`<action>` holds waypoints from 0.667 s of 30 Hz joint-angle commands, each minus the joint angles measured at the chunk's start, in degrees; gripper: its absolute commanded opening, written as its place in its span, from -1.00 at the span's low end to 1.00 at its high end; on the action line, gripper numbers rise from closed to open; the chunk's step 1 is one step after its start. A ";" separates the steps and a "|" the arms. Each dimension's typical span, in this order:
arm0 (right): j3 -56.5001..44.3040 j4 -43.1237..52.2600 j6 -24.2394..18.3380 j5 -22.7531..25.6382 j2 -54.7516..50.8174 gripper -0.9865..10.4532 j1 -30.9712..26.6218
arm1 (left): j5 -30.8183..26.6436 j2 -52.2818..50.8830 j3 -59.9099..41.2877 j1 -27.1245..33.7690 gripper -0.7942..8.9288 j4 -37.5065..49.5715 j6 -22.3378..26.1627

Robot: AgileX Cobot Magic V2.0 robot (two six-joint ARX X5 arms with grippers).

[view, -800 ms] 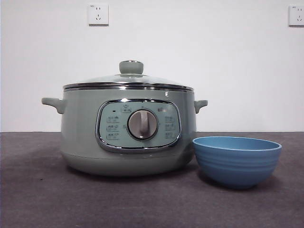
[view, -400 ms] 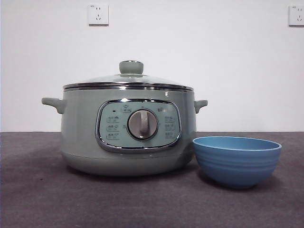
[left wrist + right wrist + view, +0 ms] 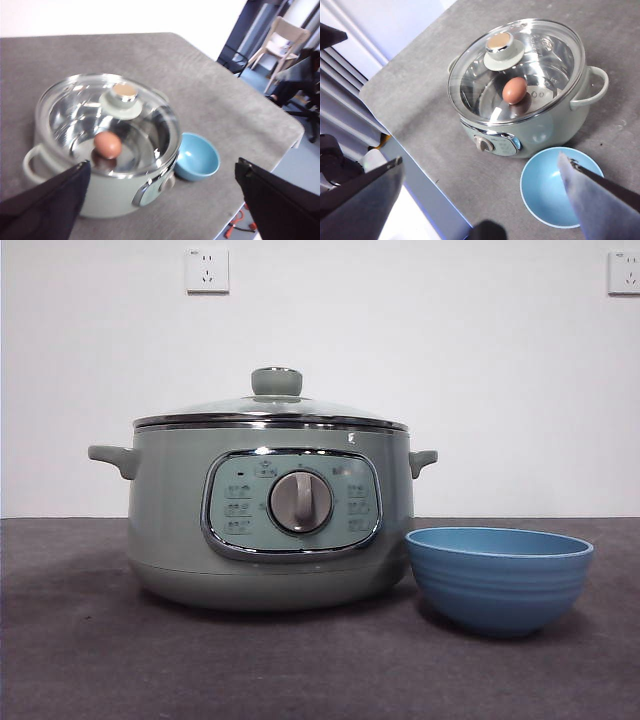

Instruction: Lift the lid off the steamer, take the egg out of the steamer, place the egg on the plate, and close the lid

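The sage-green steamer (image 3: 270, 520) stands on the table with its glass lid (image 3: 270, 412) closed, pale green knob (image 3: 276, 381) on top. Through the glass a brown egg (image 3: 107, 144) lies inside; it also shows in the right wrist view (image 3: 514, 90). The blue plate, a deep bowl (image 3: 498, 578), sits empty right beside the steamer. My left gripper (image 3: 160, 195) is open, high above the steamer (image 3: 100, 150). My right gripper (image 3: 482, 185) is open, high above the bowl (image 3: 555, 187) and steamer (image 3: 520, 95). Neither gripper shows in the front view.
The table has a dark grey cloth surface (image 3: 100, 660). Its edge runs close to the steamer and bowl (image 3: 420, 165). A chair (image 3: 280, 42) and other room furniture stand beyond the table. Wall sockets (image 3: 206, 270) are on the white wall behind.
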 commanded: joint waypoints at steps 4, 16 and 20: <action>0.02 0.17 0.07 -0.09 0.00 0.16 0.13 | -3.76 8.90 7.69 -6.16 0.15 3.26 0.04; 0.02 0.15 0.07 -0.07 0.00 0.16 0.13 | -21.38 32.57 19.32 -23.28 0.15 12.50 3.72; 0.02 0.09 0.07 -0.04 0.00 0.16 0.13 | -25.38 39.36 19.63 -25.44 0.15 17.81 3.91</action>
